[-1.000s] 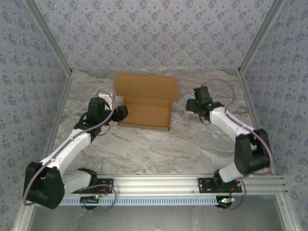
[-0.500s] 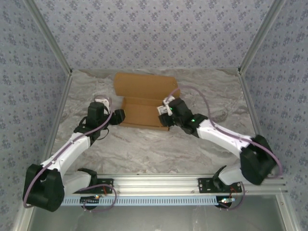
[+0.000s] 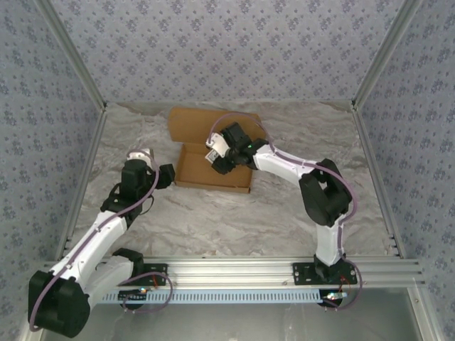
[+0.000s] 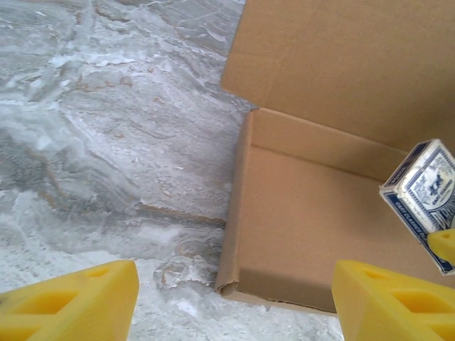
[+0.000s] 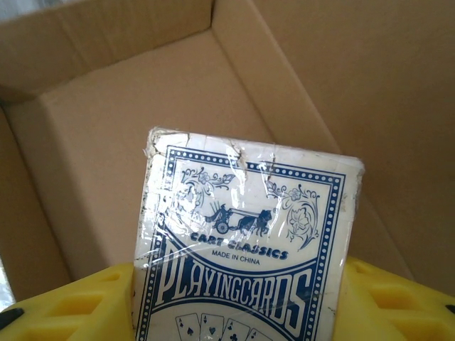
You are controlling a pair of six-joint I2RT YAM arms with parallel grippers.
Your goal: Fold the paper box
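Note:
The paper box (image 3: 202, 175) is a shallow brown cardboard tray at the back middle of the table, its lid flap (image 3: 202, 122) standing open behind it. My right gripper (image 3: 217, 156) hangs over the tray, shut on a white-and-blue pack of playing cards (image 5: 249, 234). The pack (image 4: 425, 188) floats above the tray floor (image 4: 313, 213), and the box's inner walls (image 5: 106, 135) lie behind it. My left gripper (image 4: 234, 302) is open, its yellow fingers (image 4: 78, 302) straddling the tray's near left corner without touching it.
The marbled table (image 3: 234, 213) is bare in front of the box. Patterned walls and metal frame posts (image 3: 78, 67) close in the sides and back. The arm bases sit on a rail (image 3: 234, 270) at the near edge.
My right arm swung left from beside the box to above the tray, carrying the card pack. My left gripper drew back a little from the box's left side.

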